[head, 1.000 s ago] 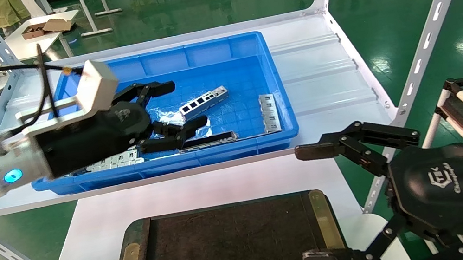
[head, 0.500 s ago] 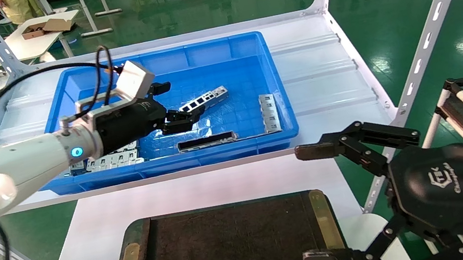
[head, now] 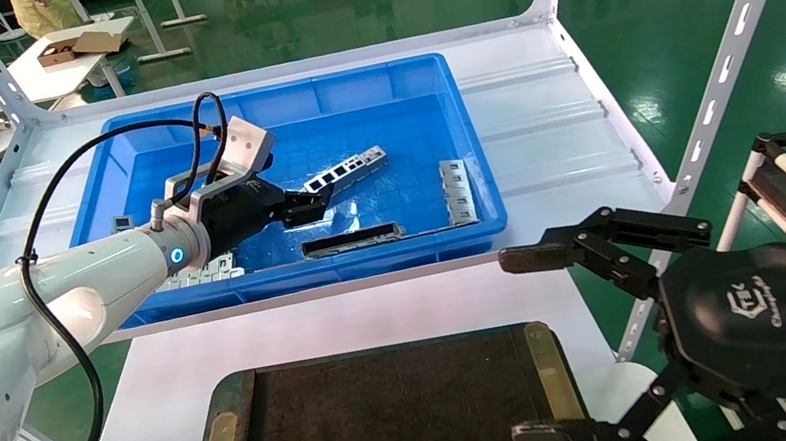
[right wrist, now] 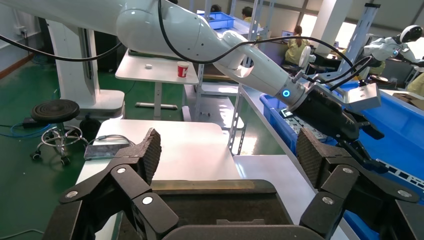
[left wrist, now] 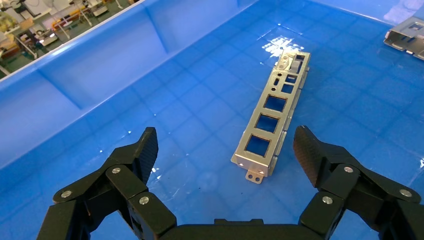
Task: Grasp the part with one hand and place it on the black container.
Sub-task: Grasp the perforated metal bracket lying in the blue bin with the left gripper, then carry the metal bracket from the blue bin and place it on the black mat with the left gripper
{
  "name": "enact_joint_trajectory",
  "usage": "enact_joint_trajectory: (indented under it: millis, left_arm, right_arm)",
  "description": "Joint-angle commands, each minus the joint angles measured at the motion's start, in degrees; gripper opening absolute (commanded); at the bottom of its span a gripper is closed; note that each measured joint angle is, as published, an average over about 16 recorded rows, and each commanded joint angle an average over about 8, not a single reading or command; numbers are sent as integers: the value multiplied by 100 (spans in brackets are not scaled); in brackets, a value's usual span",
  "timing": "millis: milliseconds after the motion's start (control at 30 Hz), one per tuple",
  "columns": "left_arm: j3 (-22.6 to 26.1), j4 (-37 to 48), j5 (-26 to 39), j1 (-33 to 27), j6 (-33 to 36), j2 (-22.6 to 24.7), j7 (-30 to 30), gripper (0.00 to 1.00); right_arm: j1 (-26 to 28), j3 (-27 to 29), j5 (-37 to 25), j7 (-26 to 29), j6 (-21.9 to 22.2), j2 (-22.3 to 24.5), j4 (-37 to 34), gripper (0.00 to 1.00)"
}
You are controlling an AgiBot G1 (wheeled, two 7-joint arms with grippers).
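The left gripper (left wrist: 225, 145), fingers spread, is hovering over the bar (left wrist: 272, 122) lying ungrasped in the bin (head: 482, 181); the tray (head: 396, 427) is waiting bare.

Left end effector (head: 314, 203) extended forward, jaws spread wide; right end effector (head: 534, 345) parked low, jaws apart.

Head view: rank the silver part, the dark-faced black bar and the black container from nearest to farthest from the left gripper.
From the left gripper, open inside the blue bin:
1. The part, just beyond the fingertips toward the bin's middle.
2. The dark-faced black bar, by the bin's front wall.
3. The black container, outside the bin on the near table.
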Motion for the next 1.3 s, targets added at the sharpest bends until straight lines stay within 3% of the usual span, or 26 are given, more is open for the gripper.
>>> enact_joint_trajectory:
  millis: [33, 1300]
  left_arm:
    - [-13, -3, -28, 22, -62, 15, -28, 0]
    - [228, -266, -219, 204, -48, 19, -539, 0]
  right_arm:
    - [0, -1, 1, 0, 0, 0, 0, 0]
    - [3, -16, 11, -8, 7, 7, 0, 0]
